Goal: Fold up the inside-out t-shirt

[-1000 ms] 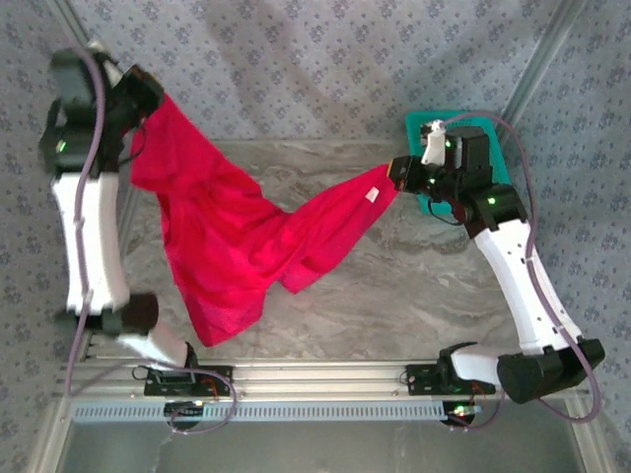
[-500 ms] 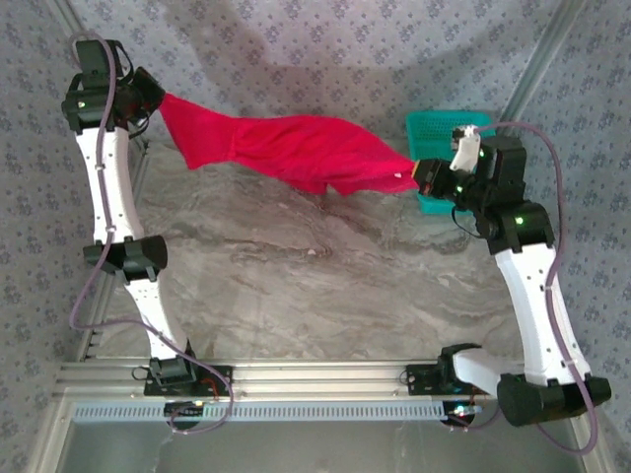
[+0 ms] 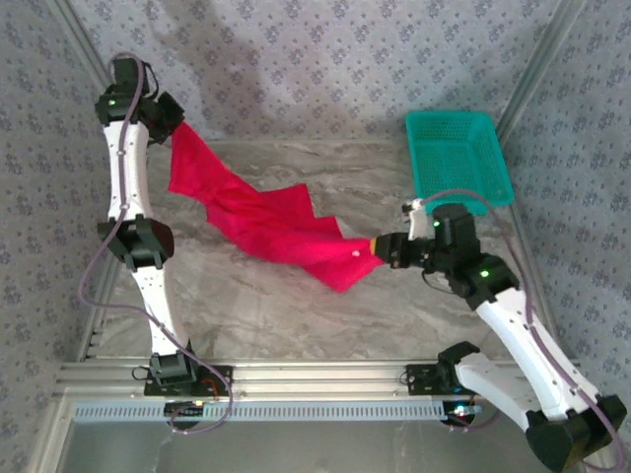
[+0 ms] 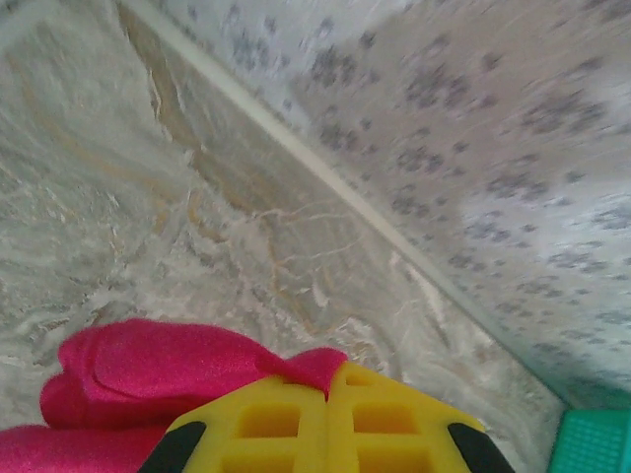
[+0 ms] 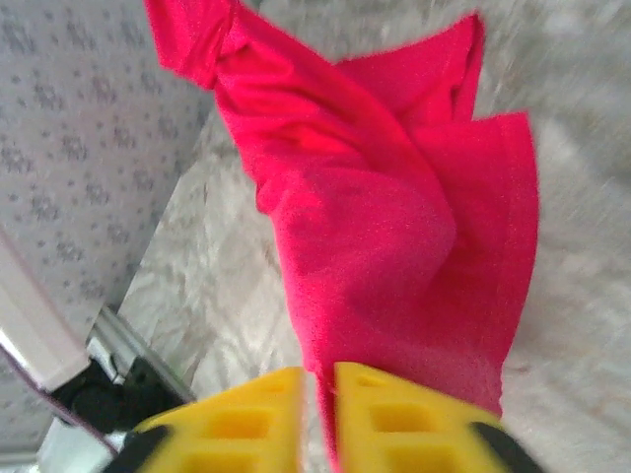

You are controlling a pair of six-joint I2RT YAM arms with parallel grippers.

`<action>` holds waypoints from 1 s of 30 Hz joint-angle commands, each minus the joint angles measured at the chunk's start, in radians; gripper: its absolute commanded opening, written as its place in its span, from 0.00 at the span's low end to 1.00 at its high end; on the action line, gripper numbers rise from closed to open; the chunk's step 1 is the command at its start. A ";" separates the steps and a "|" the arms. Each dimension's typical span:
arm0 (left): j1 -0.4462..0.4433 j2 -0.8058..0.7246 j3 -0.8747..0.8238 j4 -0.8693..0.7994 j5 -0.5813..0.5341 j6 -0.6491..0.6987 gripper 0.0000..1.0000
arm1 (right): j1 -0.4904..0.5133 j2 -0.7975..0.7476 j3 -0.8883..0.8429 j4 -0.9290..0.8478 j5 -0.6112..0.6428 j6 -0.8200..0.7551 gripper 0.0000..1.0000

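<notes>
1. above the far-left half of the table [image 3: 296,315], the inside-out t-shirt [image 3: 266,222] hangs between the two grippers as one long red band. its long axis runs diagonally from the far-left corner down toward the middle right.
2. at the far-left end, the left gripper [image 3: 170,126] is clamped tight on a bunch of the cloth. it holds that end lifted off the marble, close to the back wall [image 3: 325,69]. the left wrist view shows red cloth gathered right at its yellow fingers.
3. at the near-right end, the right gripper [image 3: 380,248] holds up the band's tip, and the shirt stretches away from it toward the far left. its jaws stand a narrow slit apart with the hem running up to the slit.
4. the two arms sit at opposite ends of the same axis, so neither is nearer the shirt's middle. the cloth is twisted and bunched rather than flat, so i judge it needs spreading before any fold.
5. open marble lies between the band and the arm bases, and to the right of the tip. the teal basket [image 3: 449,117] is at the far right, well apart from the shirt. the lifted left end is crowded by the wall.
</notes>
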 commanded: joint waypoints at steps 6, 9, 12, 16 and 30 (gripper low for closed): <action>-0.076 0.007 -0.019 -0.108 -0.065 0.125 0.35 | 0.100 0.234 0.021 0.145 0.159 -0.070 0.83; -0.093 -0.076 -0.149 -0.097 -0.107 0.163 0.40 | 0.095 0.408 0.146 0.120 0.307 -0.106 0.77; -0.096 -0.215 -0.432 0.022 -0.102 0.171 0.46 | 0.097 0.646 0.311 0.098 0.366 -0.124 0.68; -0.085 -0.380 -0.784 0.188 -0.120 0.168 0.64 | 0.107 0.936 0.566 0.064 0.372 -0.101 0.58; 0.042 -0.451 -1.201 0.407 -0.009 0.095 0.69 | 0.170 1.425 1.033 -0.012 0.406 0.081 0.45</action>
